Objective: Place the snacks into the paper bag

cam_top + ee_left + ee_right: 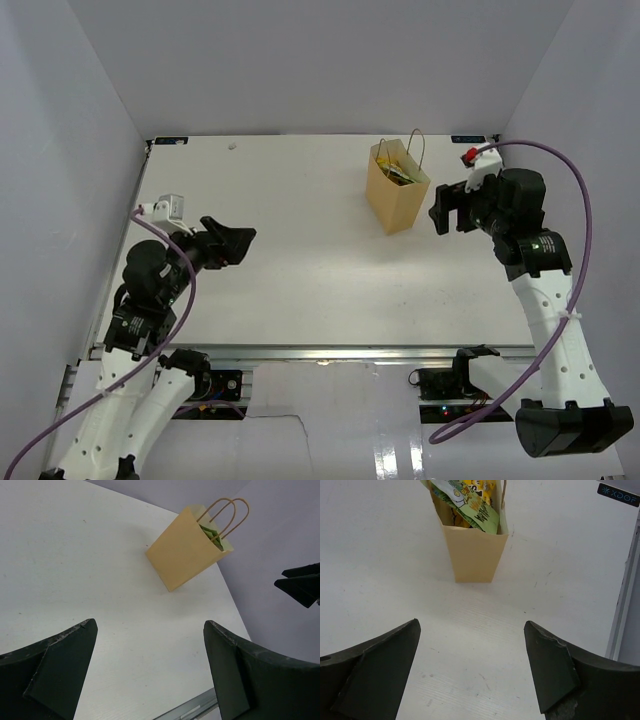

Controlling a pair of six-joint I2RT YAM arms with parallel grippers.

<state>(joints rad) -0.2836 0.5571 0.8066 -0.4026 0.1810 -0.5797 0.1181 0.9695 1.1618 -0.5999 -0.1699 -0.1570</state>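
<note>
The tan paper bag stands upright at the back right of the table. It also shows in the left wrist view and the right wrist view. Green-white and yellow snack packets stick out of its open top; in the top view the snacks show only as a small patch at its mouth. My right gripper is open and empty, just right of the bag. My left gripper is open and empty, far left of the bag, above bare table.
White walls close in the table on the left, back and right. A metal rail runs along the near edge. The right gripper's fingers show in the left wrist view. A purple cable loops off the right arm.
</note>
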